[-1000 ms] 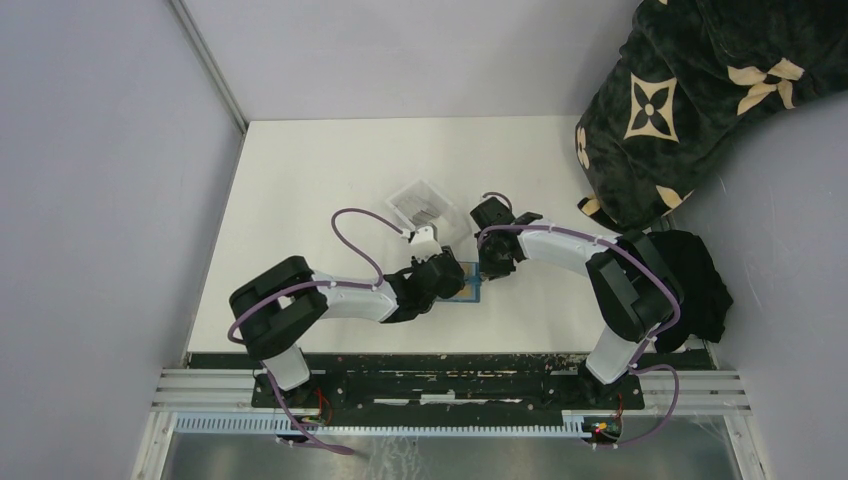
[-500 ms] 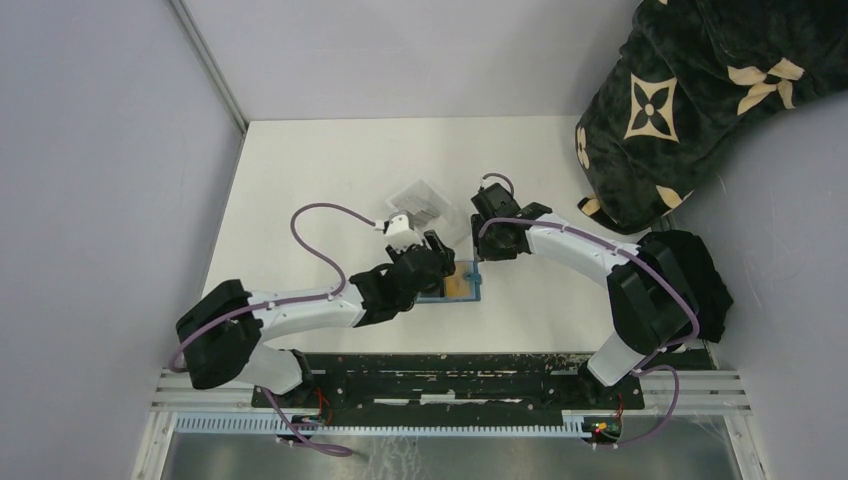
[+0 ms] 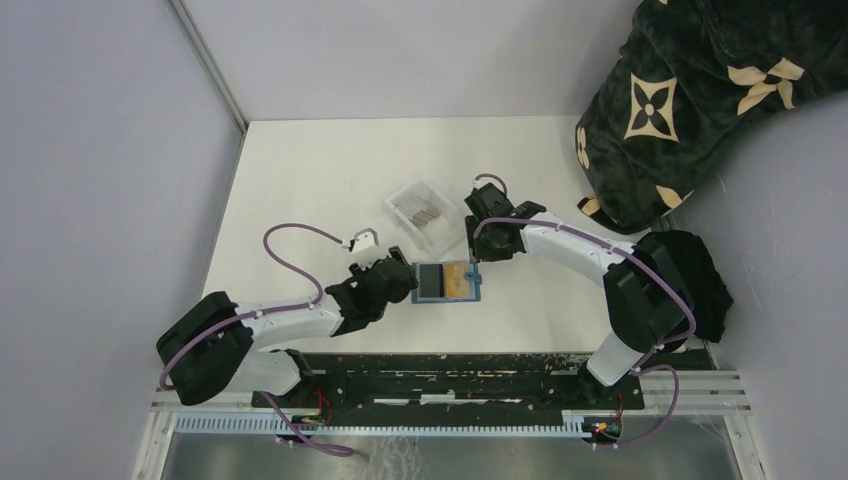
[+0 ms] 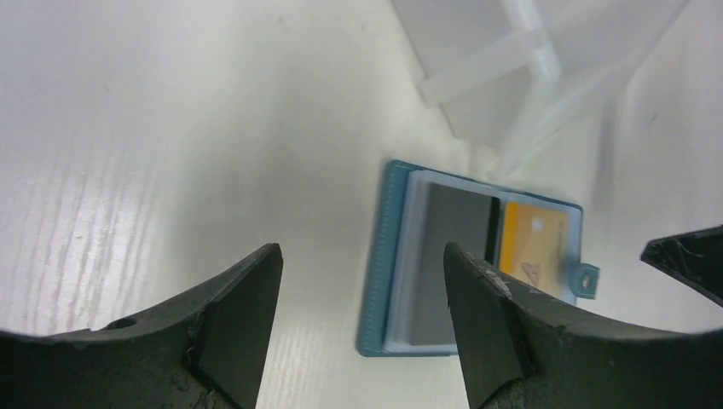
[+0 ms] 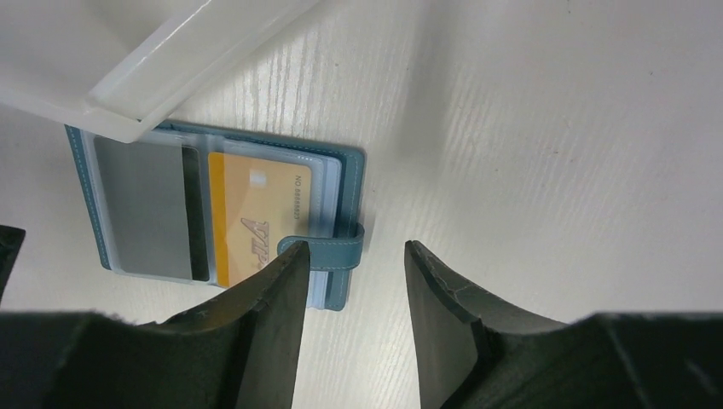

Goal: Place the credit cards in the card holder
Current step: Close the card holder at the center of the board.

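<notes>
The wallet (image 3: 447,282) lies open and flat, long axis left to right, with a gold card (image 5: 256,230) and a grey card (image 5: 141,209) in its pockets. Both tools are spread and empty: my left gripper (image 4: 362,260) just off its left end, my right gripper (image 5: 356,251) over its far right corner. More grey cards (image 3: 427,212) sit in the tray (image 3: 400,196) just behind it, nearer my right gripper, I judge.
</notes>
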`<state>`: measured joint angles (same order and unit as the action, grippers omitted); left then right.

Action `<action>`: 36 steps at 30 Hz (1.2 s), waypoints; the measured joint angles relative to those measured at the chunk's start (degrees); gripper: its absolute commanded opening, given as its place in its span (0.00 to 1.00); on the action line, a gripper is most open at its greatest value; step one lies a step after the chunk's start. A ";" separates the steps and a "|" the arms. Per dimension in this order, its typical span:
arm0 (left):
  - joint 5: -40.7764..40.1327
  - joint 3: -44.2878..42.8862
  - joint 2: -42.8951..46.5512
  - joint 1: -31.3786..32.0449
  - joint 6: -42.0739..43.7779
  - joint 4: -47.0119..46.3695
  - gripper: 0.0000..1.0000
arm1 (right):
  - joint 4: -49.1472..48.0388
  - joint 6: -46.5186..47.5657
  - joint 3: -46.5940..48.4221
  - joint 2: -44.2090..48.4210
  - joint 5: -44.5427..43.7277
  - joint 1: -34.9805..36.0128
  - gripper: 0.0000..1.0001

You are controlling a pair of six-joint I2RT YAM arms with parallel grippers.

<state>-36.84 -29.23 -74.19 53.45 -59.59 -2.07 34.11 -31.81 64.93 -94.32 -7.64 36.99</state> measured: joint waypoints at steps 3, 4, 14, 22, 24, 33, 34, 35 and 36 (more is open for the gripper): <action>2.62 1.97 -0.07 -2.40 0.00 -1.51 0.74 | 0.15 0.20 0.35 -0.98 -0.09 0.00 0.50; 4.02 2.71 -0.26 -3.17 0.00 -2.64 0.73 | 0.22 0.22 0.42 -1.33 -0.13 0.00 0.50; 20.98 5.68 -7.78 -10.71 0.07 -21.24 0.74 | 0.48 0.72 0.57 -4.20 -0.22 -0.48 0.50; 32.74 2.27 -14.75 -12.79 0.09 -27.78 0.74 | 0.52 1.68 0.76 -5.99 0.11 -1.75 0.51; 34.53 2.29 -15.02 -12.79 0.07 -28.28 0.74 | 0.63 1.86 0.92 -6.51 0.31 -1.92 0.51; 37.16 2.43 -14.86 -12.83 0.07 -28.44 0.74 | 0.59 2.16 1.11 -8.28 1.60 -2.23 0.51; 37.18 2.43 -14.75 -12.83 0.07 -28.30 0.74 | 0.52 2.14 1.11 -8.35 1.68 -2.27 0.51; 37.18 2.40 -14.62 -12.83 0.07 -28.06 0.74 | 0.39 2.14 1.11 -8.46 2.08 -2.34 0.51; 37.20 2.40 -14.51 -12.83 0.07 -27.96 0.74 | 0.28 2.14 1.11 -8.57 2.51 -2.43 0.51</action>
<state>0.36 -26.83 -88.71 40.62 -59.53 -30.02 34.39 -29.67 66.04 -102.89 -5.13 34.57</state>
